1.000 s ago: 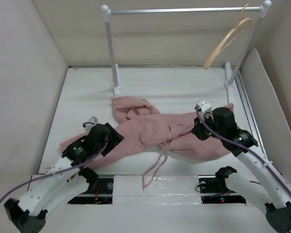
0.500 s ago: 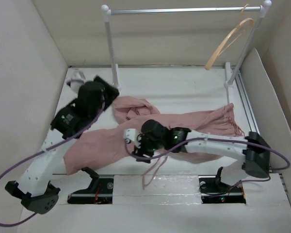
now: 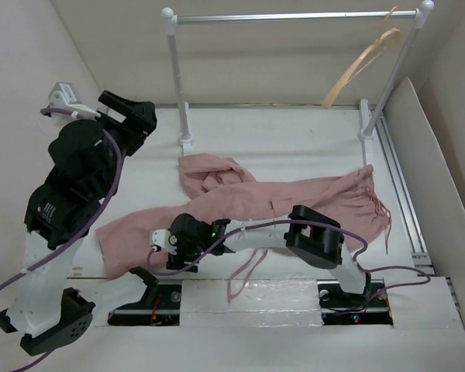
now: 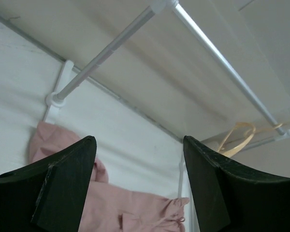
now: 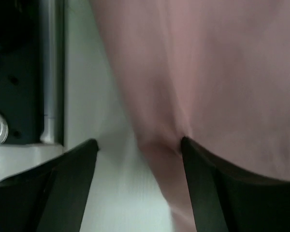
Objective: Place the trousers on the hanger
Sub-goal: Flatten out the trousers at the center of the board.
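**Top external view: trousers flat on the counter, hanger far off on the rail**

Top external. The trousers [image 3: 271, 203], soft wrinkled dusty-pink cloth, lie spread on the white counter [image 3: 294, 139]. Their long axis runs from near-left to far-right, and thin drawstring cords trail toward the near edge. The hanger [image 3: 364, 66], a thin curved strip of pale wood, hangs tilted at the far-right end of the metal rail [image 3: 294, 15], well apart from the cloth. The right gripper [image 3: 164, 249] reaches across to the near-left leg and is the nearer one to the garment. The left gripper [image 3: 136, 120] is raised at the far left, with the trousers below and to its right.

Left wrist. The left gripper [image 4: 137, 145] stands wide open and holds nothing. Beyond it are the rail [image 4: 208, 43], the hanger [image 4: 237, 135] and a gathered part of the trousers [image 4: 130, 208].

Right wrist. The right gripper [image 5: 137, 145] has its jaws spread just over a narrow fold at the edge of the trousers [image 5: 222, 72], not clamped on it. The picture is blurred. Bare counter [image 5: 111, 193] lies beside the fold.
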{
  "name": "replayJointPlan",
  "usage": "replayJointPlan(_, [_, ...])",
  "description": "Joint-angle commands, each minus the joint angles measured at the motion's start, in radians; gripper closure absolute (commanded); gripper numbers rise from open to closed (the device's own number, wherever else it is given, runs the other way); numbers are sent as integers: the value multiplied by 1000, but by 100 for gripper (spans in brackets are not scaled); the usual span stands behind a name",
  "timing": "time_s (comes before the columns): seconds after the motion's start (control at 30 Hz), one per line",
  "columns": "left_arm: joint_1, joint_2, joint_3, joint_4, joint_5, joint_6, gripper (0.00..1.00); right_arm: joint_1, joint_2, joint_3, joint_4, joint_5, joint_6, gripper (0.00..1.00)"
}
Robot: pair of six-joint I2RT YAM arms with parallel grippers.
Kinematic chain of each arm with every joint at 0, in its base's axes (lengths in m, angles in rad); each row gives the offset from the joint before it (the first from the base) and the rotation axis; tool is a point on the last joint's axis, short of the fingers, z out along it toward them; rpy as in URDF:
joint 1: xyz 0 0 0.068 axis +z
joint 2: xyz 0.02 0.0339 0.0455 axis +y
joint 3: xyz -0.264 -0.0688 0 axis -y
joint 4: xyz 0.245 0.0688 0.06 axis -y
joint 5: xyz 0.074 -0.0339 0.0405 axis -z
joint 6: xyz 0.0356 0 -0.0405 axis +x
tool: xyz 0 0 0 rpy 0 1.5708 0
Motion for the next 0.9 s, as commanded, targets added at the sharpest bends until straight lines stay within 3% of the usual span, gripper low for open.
replayJointPlan(0.0, [2, 22, -45, -27, -10, 45, 32, -3, 18, 49, 72, 66, 25, 25])
replayJointPlan(0.1, [2, 24, -74, -38, -22, 58, 32, -12, 63, 73, 71, 117, 39, 32])
replayJointPlan(0.13, [2, 24, -80, -43, -36, 59, 33, -12, 72, 81, 69, 161, 42, 41])
replayJointPlan(0.17, [2, 24, -88, -50, -45, 62, 33, -12, 83, 86, 60, 186, 45, 72])
replayJointPlan(0.2, [2, 21, -91, -54, -51, 64, 33, -12, 78, 92, 51, 209, 48, 84])
replayJointPlan(0.27, [2, 13, -105, -52, -76, 75, 34, -12, 36, 84, 68, 281, 57, 100])
replayJointPlan(0.3, [2, 5, -108, -47, -83, 79, 34, -12, 12, 76, 88, 293, 57, 100])
replayJointPlan(0.43, [2, 13, -106, -43, -125, 104, 35, -81, -109, 110, 94, 347, 48, 100])
replayJointPlan(0.53, [2, 36, -88, -38, -146, 134, 36, -181, -137, 223, 108, 260, 47, 100])
replayJointPlan(0.57, [2, 45, -64, -37, -149, 144, 37, -267, -117, 280, 83, 231, 48, 100])
replayJointPlan(0.63, [2, 76, -25, -41, -154, 164, 37, -355, 29, 560, 16, 127, 68, 100])
replayJointPlan(0.67, [2, 82, -19, -43, -157, 168, 37, -435, 111, 695, -95, 106, 97, 100])
replayJointPlan(0.7, [2, 96, -22, -41, -148, 170, 37, -499, 299, 1027, -231, 71, 146, 96])
replayJointPlan(0.73, [2, 96, -30, -43, -148, 170, 37, -500, 390, 1194, -233, 56, 146, 96])
replayJointPlan(0.77, [2, 97, -45, -41, -140, 167, 37, -530, 459, 1325, -303, 40, 183, 70])
replayJointPlan(0.8, [2, 100, -65, -40, -122, 167, 37, -590, 501, 1398, -308, 23, 280, 53])
replayJointPlan(0.87, [2, 94, -151, -40, -109, 155, 37, -635, 415, 1255, -250, 3, 362, 27])
